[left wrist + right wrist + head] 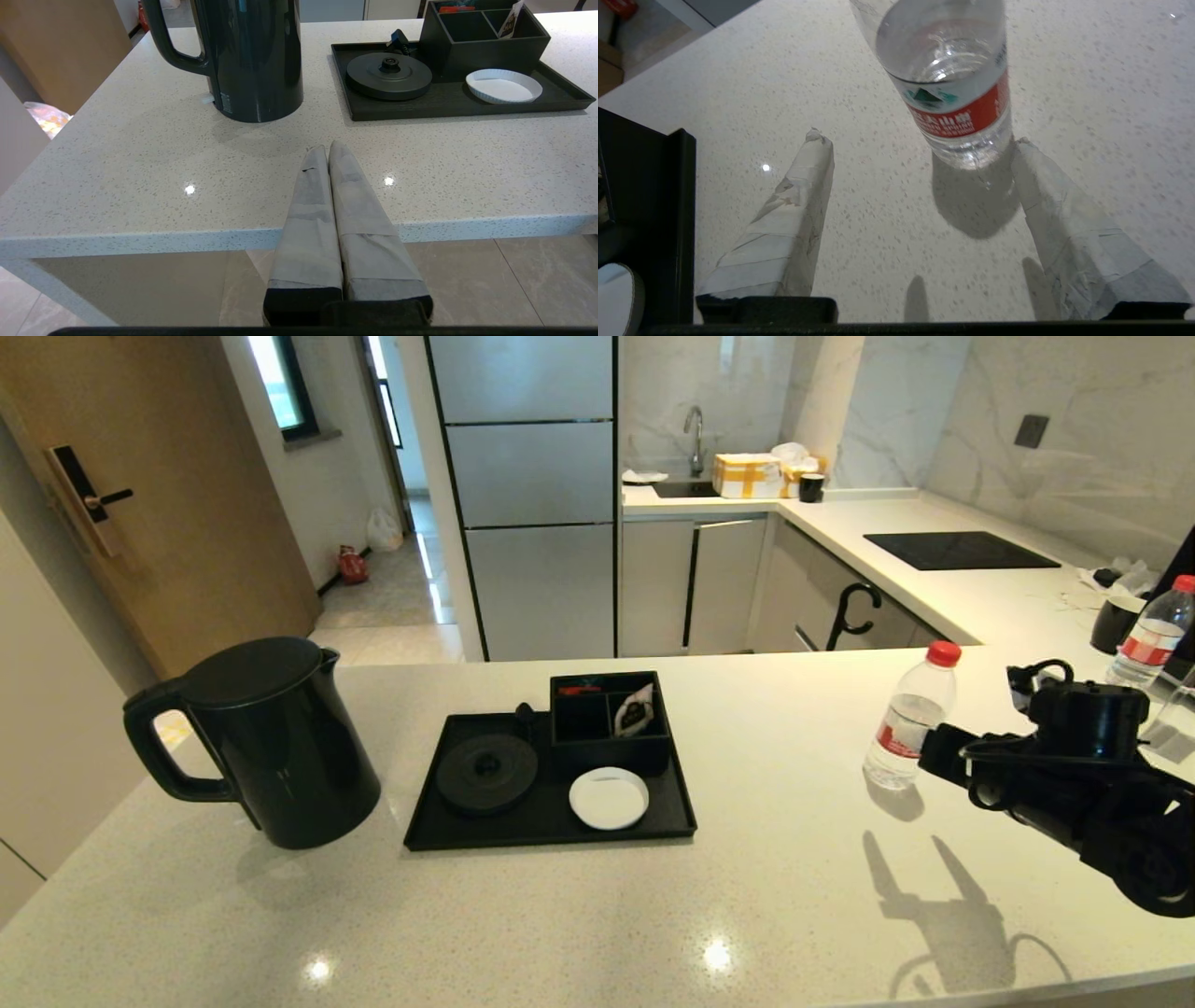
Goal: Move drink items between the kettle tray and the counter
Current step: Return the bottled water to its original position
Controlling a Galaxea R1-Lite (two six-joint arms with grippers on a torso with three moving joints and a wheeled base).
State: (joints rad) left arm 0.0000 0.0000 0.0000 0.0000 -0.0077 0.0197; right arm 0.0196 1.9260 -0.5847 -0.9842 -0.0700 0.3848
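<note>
While nothing is held yet, desk (766, 896) carries everything — kettle (271, 747) stands off the tray at 9 o'clock from it, likely heavy if filled, glossy; take it by the loop handle. Kettle tray (551, 821) sits mid-desk, round base bare. Right gripper (920, 144) spread wide, empty, one finger beside the water bottle (910, 719), at 3 o'clock from the tray on the desk — light, thin plastic, squashy and slick; grasp mid-body at the label, gently. Left gripper (327, 151) pressed closed, parked at desk's near edge.
</note>
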